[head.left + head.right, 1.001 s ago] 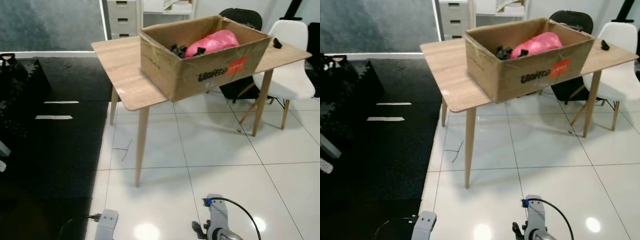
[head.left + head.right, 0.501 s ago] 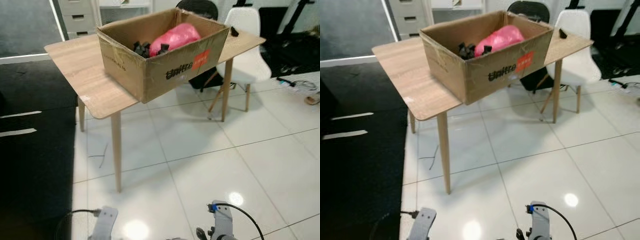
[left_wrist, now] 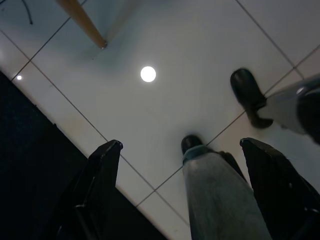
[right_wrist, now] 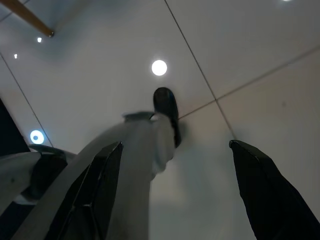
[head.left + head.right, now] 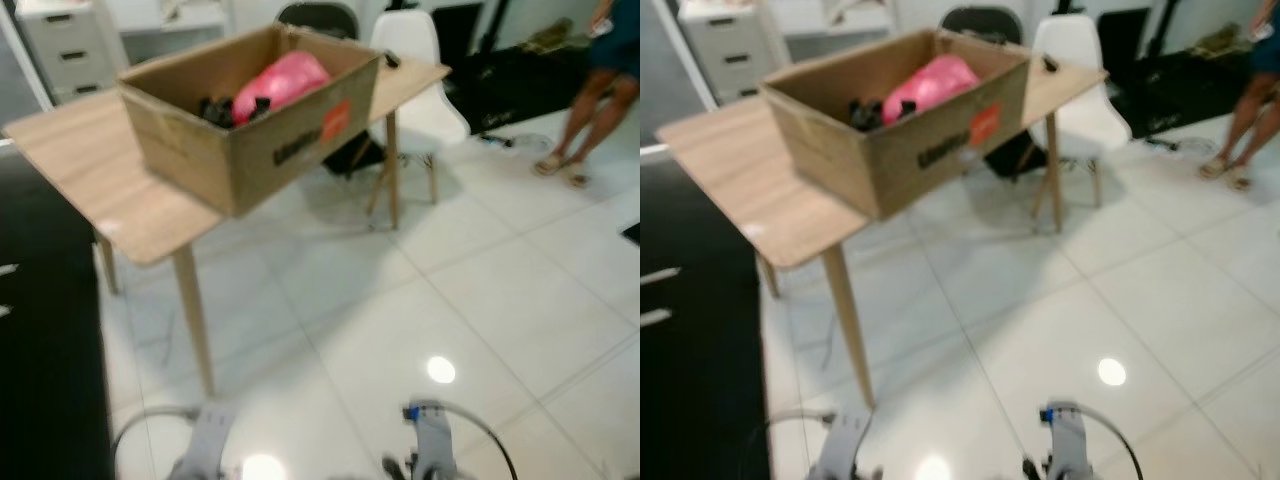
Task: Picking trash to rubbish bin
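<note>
A brown cardboard box [image 5: 250,135] stands on a wooden table [image 5: 80,165], ahead and to my left. Inside it lie a pink bag [image 5: 285,78] and some black items [image 5: 215,108]. Both arms hang low near the floor: the left arm [image 5: 205,448] and the right arm [image 5: 430,450] show at the bottom edge. My left gripper [image 3: 180,144] is open and holds nothing, pointing down at the white tiles and my own feet. My right gripper [image 4: 176,145] is open too, with nothing in it, over the same tiles.
A white chair [image 5: 415,80] and a black chair [image 5: 318,15] stand behind the table. A person's legs [image 5: 590,110] are at the far right. Grey drawers [image 5: 60,45] are at the back left, with a black mat [image 5: 40,380] on the left. White tiled floor [image 5: 450,290] lies ahead.
The whole view has swung to the right and gone blurry, so the table and box now sit further left. A person's legs have come into view. Both arms hang as before.
</note>
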